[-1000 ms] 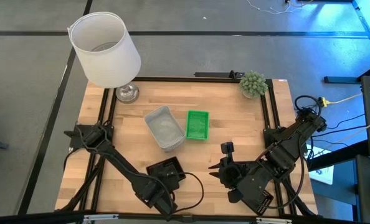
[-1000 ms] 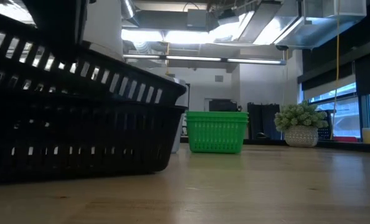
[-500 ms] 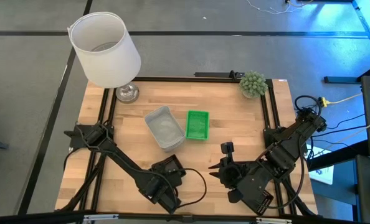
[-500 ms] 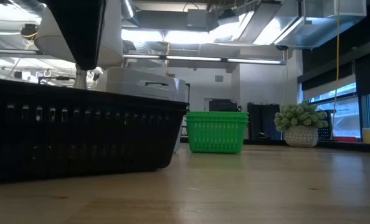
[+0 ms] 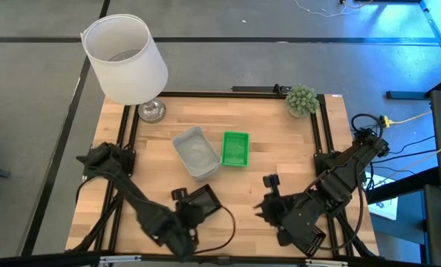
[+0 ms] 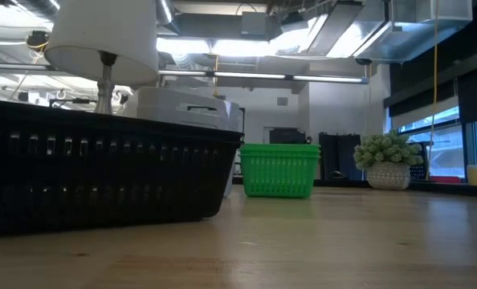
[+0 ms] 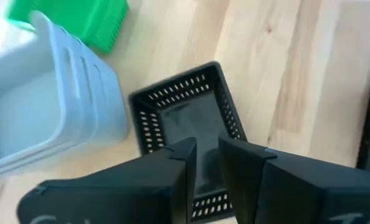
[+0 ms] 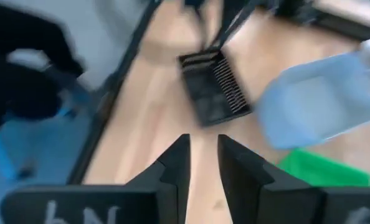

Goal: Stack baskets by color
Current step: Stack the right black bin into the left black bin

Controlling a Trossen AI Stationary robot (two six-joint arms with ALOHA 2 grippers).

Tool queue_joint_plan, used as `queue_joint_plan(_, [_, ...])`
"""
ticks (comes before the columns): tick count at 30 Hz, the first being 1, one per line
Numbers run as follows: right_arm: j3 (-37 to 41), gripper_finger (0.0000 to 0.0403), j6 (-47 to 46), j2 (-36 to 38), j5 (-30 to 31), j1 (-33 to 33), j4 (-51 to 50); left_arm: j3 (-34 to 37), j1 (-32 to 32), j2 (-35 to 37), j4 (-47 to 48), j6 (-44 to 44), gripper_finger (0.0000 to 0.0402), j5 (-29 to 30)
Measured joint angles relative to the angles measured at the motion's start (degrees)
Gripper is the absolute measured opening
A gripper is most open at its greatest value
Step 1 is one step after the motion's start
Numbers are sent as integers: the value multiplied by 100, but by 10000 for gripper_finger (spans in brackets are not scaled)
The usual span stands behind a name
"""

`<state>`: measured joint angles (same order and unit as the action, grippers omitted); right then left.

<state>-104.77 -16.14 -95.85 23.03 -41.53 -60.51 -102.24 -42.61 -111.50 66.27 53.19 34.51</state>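
the white lamp (image 5: 125, 59) stands at the table's far left corner, its metal base (image 5: 151, 111) on the wooden table (image 5: 280, 159). the left arm reaches in from the left edge, and the left gripper (image 5: 182, 215) hovers over the near left part of the table, just at the near-left edge of the black baskets (image 5: 203, 200). in the left wrist view its two dark fingers (image 7: 235, 162) stand a narrow gap apart above the black baskets (image 7: 185, 121), with nothing between them; they hold nothing. the black baskets sit flat on the wood near the front edge, and in the low view they fill the left side as a dark mesh wall (image 6: 102, 177). further back, near the table's middle, the grey-white baskets (image 5: 196, 152) lie slightly turned, and the green baskets (image 5: 235, 148) sit just beside them on the right, nearly touching. from the low view the green baskets (image 6: 279, 170) stand upright on the table well beyond the black ones. to the right, the right gripper (image 5: 263, 210) moves high over the near right part of the table, well apart from all the baskets; in the right wrist view its fingers (image 8: 235, 168) stand slightly parted and empty, pointing toward the black baskets (image 8: 213, 87). a small green ball-shaped plant (image 5: 301, 99) sits at the far right corner
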Motion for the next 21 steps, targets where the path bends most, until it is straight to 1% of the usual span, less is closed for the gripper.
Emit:
queue_joint_plan(2, [4, 81, 5, -6, -464, -3, -181, 0, -191, 160, 140, 2, 58, 184])
queue_joint_plan(4, [4, 81, -34, -49, -756, -41, -371, 2, -353, 333, 224, 9, 58, 348])
queue_joint_plan(11, [7, 81, -839, -429, -1210, -81, -1582, 2, -857, 881, 286, 15, 58, 788])
queue_joint_plan(14, [10, 78, -929, -671, -1375, -80, -1947, 7, -1077, 1097, 377, 18, 58, 960])
queue_joint_plan(16, [11, 67, -825, -798, -1487, -80, -1897, 4, -1162, 1247, 373, 20, 58, 1107])
queue_joint_plan(21, [11, 12, -607, -978, -1620, -78, -1659, 7, -1401, 1529, 384, 17, 58, 1327])
